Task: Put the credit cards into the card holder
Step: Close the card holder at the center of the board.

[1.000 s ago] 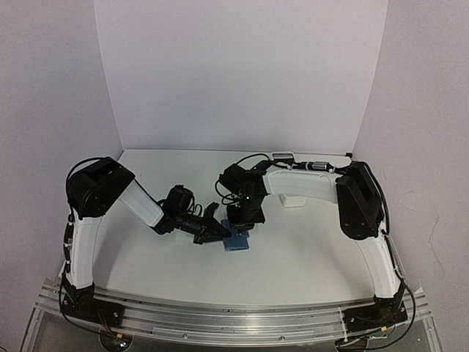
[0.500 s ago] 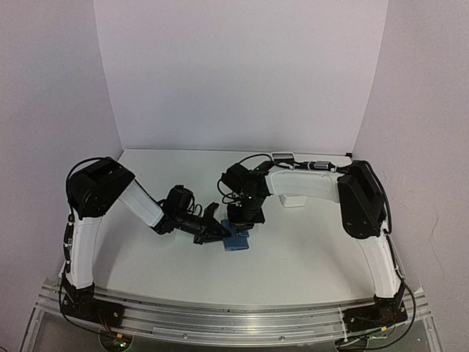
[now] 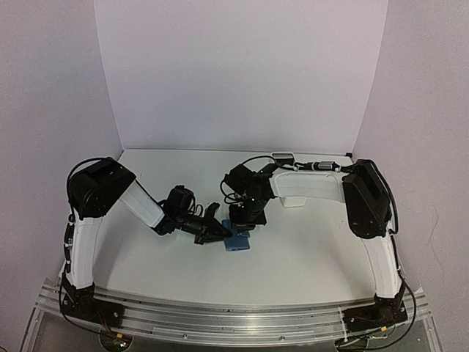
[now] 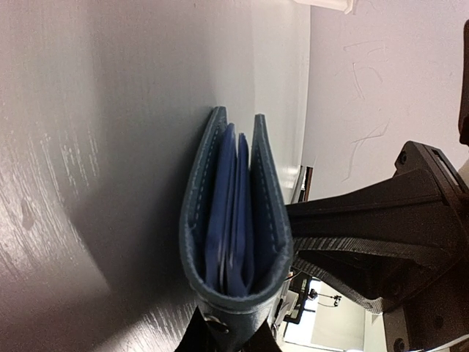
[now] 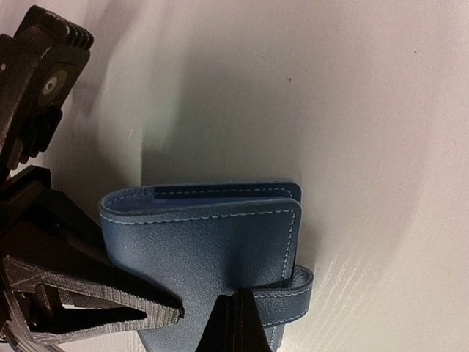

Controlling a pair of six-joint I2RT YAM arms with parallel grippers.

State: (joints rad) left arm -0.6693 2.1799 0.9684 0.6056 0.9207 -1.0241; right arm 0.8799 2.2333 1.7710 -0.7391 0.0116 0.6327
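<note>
Blue leather covers of the holder (image 5: 205, 249) stood nearly closed. Between them the left wrist view showed only lighter blue inner leaves, and whether a card sat among them could not be told. A white tray (image 3: 292, 201) lay farther back, mostly hidden under the right arm, its contents out of sight. The holder rested flat on the table (image 3: 308, 257) near the middle, between the two claws. The left claw (image 3: 218, 233) was closed to a narrow pinch on the holder's folded end, gripping it from the left. The right claw (image 3: 240, 226) was fully closed, its tips pressed together at the top cover just beside the tab (image 5: 293, 293); whether they nipped any leather could not be told. Compared with a second before, the holder and the left arm had kept their place, while the right arm's elbow had drifted slightly to the right. The holder looked book-like, with pale stitching along its edges and the tab curled around its open side.
</note>
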